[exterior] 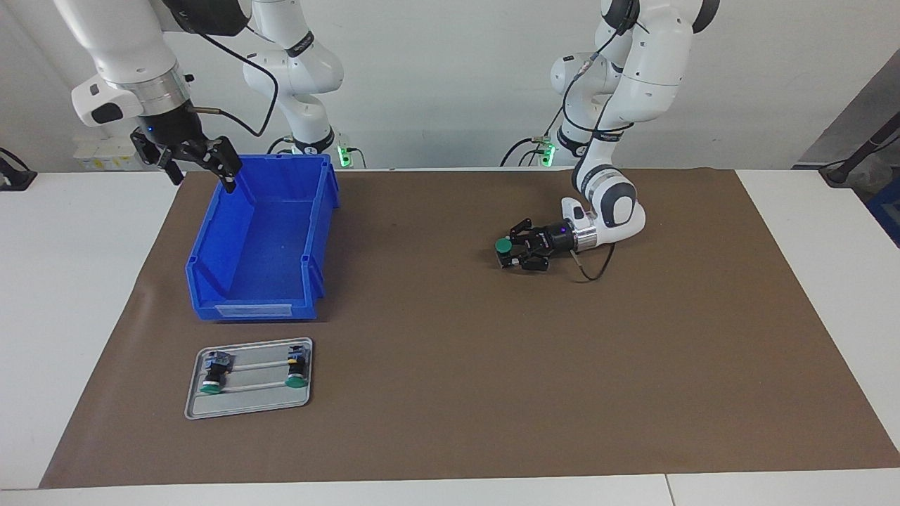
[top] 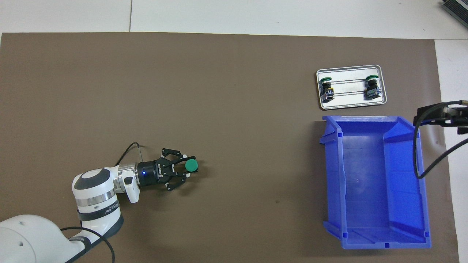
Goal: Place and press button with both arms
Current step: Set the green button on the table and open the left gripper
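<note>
My left gripper [exterior: 508,254] is low over the brown mat in the middle of the table, lying level, shut on the button [exterior: 503,246], whose round green cap faces up. It also shows in the overhead view, the gripper [top: 185,167] with the button [top: 191,165] at its tips. Two like buttons [exterior: 211,372] [exterior: 297,369] lie on a metal tray [exterior: 249,404]. My right gripper [exterior: 200,169] hangs open and empty in the air by the blue bin's end nearest the metal tray; only part of it [top: 437,116] shows in the overhead view.
An empty blue bin [exterior: 256,309] stands on the mat toward the right arm's end. The metal tray [top: 349,100] lies just farther from the robots than the bin [top: 369,241]. A brown mat [exterior: 562,386] covers most of the table.
</note>
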Controlling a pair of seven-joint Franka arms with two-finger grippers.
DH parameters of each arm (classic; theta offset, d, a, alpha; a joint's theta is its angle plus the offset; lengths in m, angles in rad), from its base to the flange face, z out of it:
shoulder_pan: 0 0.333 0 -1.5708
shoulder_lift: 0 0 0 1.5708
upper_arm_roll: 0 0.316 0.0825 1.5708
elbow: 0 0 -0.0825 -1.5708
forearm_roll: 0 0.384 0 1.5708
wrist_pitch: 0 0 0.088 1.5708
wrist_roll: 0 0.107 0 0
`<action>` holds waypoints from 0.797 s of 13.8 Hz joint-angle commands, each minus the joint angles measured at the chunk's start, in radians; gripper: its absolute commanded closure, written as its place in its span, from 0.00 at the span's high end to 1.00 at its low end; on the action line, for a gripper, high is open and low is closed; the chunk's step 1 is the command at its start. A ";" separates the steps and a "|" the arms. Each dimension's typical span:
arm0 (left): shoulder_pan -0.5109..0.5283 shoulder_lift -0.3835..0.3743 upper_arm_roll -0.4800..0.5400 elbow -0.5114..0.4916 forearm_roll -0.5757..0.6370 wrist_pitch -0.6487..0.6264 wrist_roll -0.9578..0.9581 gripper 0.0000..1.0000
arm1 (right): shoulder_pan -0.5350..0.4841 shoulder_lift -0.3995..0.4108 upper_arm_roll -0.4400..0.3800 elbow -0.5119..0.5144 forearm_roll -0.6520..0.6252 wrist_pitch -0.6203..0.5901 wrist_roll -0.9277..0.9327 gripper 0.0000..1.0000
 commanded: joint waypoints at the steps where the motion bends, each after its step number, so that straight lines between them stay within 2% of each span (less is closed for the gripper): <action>1: 0.013 0.008 0.009 -0.057 0.048 0.092 0.058 0.35 | -0.010 -0.025 -0.003 -0.028 0.020 0.010 -0.031 1.00; 5: 0.011 0.011 0.009 -0.058 0.062 0.127 0.058 0.39 | -0.010 -0.025 -0.003 -0.029 0.020 0.010 -0.031 1.00; 7: 0.008 0.011 0.009 -0.057 0.062 0.132 0.057 0.47 | -0.010 -0.025 -0.003 -0.029 0.020 0.010 -0.031 1.00; 11: 0.005 0.012 0.008 -0.057 0.062 0.147 0.057 0.48 | -0.012 -0.025 -0.003 -0.031 0.020 0.009 -0.031 1.00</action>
